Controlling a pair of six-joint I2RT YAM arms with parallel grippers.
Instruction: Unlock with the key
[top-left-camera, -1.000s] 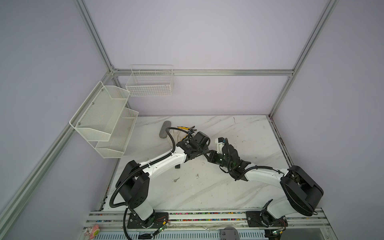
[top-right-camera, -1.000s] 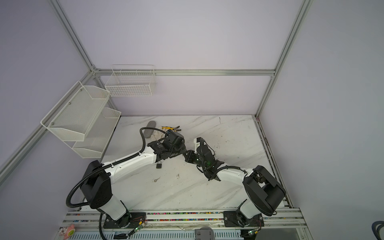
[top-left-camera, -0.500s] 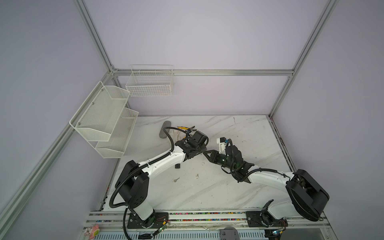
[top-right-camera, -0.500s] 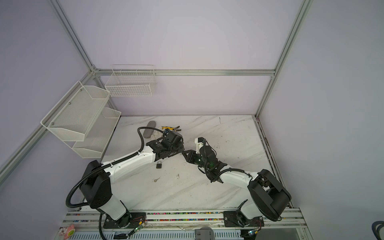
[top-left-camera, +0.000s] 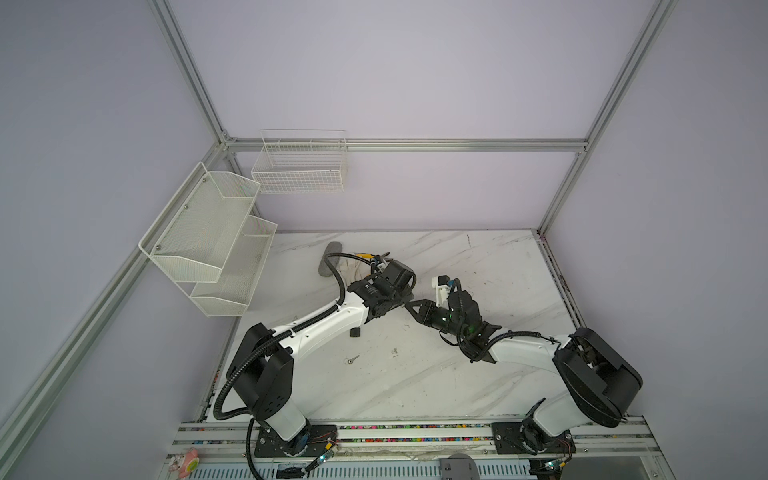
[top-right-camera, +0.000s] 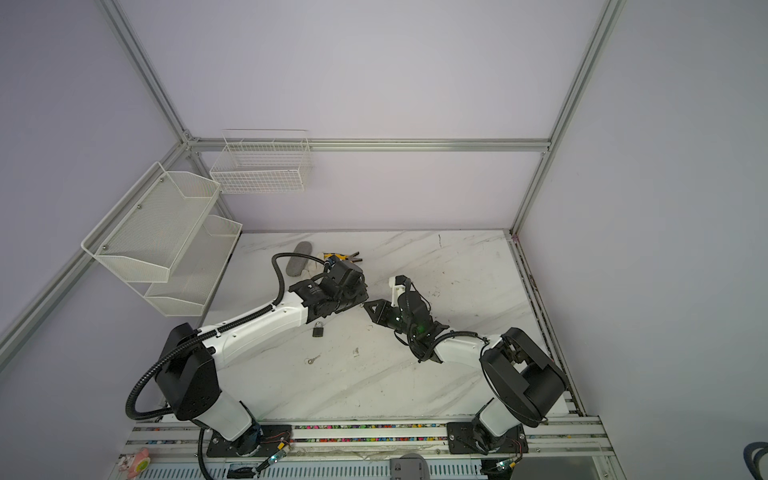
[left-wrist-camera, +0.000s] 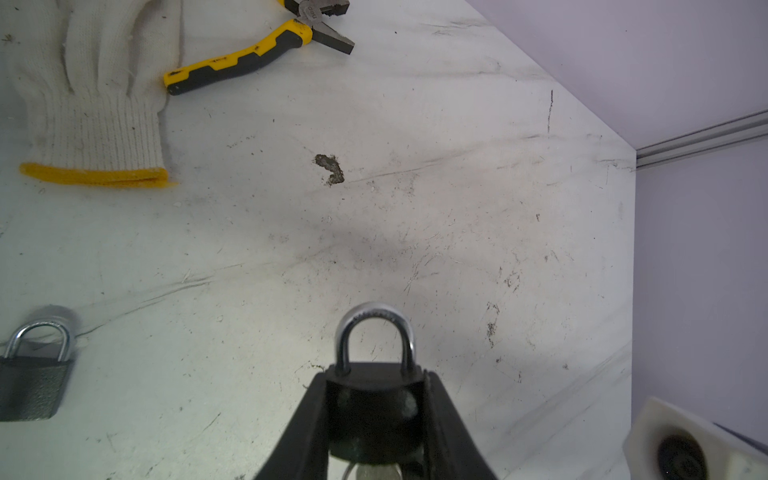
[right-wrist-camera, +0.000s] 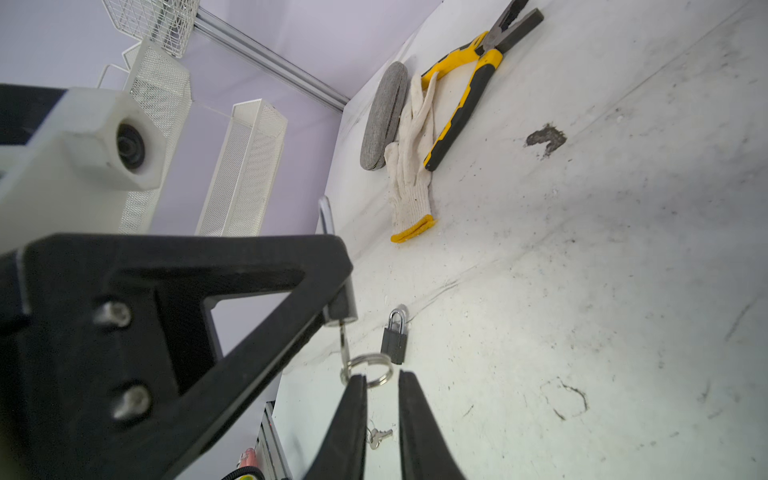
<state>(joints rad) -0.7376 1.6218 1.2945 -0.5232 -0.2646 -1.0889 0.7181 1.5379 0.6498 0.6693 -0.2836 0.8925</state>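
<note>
The padlock (left-wrist-camera: 374, 409) sits clamped in your left end effector (left-wrist-camera: 376, 379), raised above the surface (right-wrist-camera: 582, 291). Its shackle is closed, the key (right-wrist-camera: 343, 341) is in its keyway, and the key ring (right-wrist-camera: 370, 356) hangs below. You appear to be at the turning step. Your right end effector (right-wrist-camera: 382, 381) stands slightly open, gripping nothing, with one fingertip at the ring. Next, close on the key's head and twist.

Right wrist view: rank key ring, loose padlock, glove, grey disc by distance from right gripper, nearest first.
1. key ring: at the right gripper's fingertips.
2. loose padlock: lying just beyond the ring.
3. glove: farther out, cuff toward the gripper.
4. grey disc: farthest, beside the glove's fingers.
</note>
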